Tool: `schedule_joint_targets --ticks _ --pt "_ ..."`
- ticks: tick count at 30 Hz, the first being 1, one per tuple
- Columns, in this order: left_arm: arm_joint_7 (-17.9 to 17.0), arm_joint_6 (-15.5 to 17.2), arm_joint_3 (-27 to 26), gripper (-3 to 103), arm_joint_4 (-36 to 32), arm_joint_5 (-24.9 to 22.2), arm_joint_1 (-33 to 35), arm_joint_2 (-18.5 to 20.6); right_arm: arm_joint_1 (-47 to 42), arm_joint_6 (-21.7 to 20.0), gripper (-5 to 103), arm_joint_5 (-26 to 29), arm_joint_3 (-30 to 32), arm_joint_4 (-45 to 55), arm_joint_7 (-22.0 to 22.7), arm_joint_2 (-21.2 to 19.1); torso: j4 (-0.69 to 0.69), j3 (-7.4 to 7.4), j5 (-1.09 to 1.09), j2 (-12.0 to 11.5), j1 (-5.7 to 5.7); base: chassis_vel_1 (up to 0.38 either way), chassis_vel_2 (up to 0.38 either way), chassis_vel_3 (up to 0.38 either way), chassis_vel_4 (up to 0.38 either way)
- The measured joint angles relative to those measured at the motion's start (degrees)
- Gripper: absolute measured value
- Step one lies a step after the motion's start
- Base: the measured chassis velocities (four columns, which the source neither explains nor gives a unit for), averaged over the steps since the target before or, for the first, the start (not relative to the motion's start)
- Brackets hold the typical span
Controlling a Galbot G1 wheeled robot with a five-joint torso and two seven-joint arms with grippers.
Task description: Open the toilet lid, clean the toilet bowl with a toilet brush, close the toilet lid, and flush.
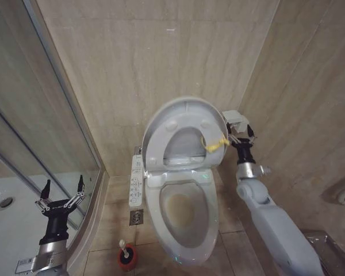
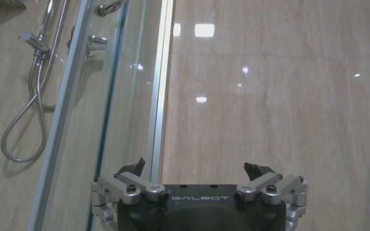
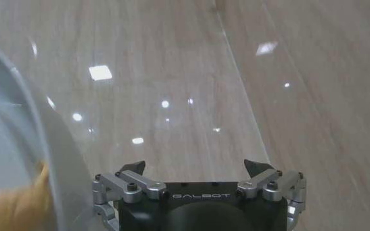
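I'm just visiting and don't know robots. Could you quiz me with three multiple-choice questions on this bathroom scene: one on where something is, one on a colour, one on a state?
1. Where does the toilet brush stand?
A. On the floor at the robot's left of the toilet bowl
B. Inside the bowl
C. In the left gripper

2. What colour is the brush holder?
A. Blue
B. Red
C. White

3. How is the toilet lid?
A. Shut flat over the bowl
B. Taken off and lying on the floor
C. Raised, leaning back toward the wall

Answers:
1 A: the brush sits in its holder on the tiles by the bowl's front, and the open left gripper is empty.
2 B: the round holder is plainly red.
3 C: the lid stands up with the stained bowl uncovered; the open right gripper is beside the lid's edge, by the yellow tag.
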Motion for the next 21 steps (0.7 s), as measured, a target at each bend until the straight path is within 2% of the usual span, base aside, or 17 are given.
schedule_joint_targets --ticks 2,3,4,5,6,7,21 --pt "0.0 0.02 0.02 100 0.02 0.02 0.15 -0.2 -3.62 0.88 100 -0.01 1.2 3.86 -0.01 0.17 0.01 0.0 -0.01 0.0 0.0 0.0 0.0 0.0 0.0" --pt "0.02 0.03 0.11 100 0.02 0.04 0.17 -0.28 -5.54 1.22 100 -0.38 1.51 5.9 -0.31 0.49 0.11 0.0 -0.02 0.0 0.0 0.0 0.0 0.0 0.0" --pt "0.02 0.03 0.11 100 0.02 0.04 0.17 -0.28 -5.54 1.22 100 -0.38 1.51 5.9 -0.31 0.49 0.11 0.0 -0.02 0.0 0.0 0.0 0.0 0.0 0.0" --pt "0.01 0.03 0.14 100 0.03 0.05 0.17 -0.34 -6.77 1.41 100 -0.71 1.73 7.02 -0.47 0.74 0.18 0.0 -0.01 0.0 -0.01 0.0 0.0 0.0 0.0" --pt "0.01 0.03 0.19 100 0.09 0.1 0.12 -0.45 -8.51 1.7 100 -1.06 2.27 8.43 -0.51 1.12 0.17 0.0 -0.01 0.0 0.0 0.0 0.0 0.0 0.0" --pt "0.02 0.03 0.26 100 0.17 0.19 0.0 -0.58 -10.21 1.91 100 -1.38 2.88 9.71 -0.45 1.45 0.07 0.0 -0.02 0.0 -0.01 0.066 0.047 0.038 0.004" --pt "0.13 0.19 3.48 100 3.25 0.53 -4.9 -0.42 -25.04 4.14 100 -7.57 3.36 18.23 1.14 3.0 0.04 0.0 -0.01 0.0 -0.01 0.005 0.003 0.003 0.0"
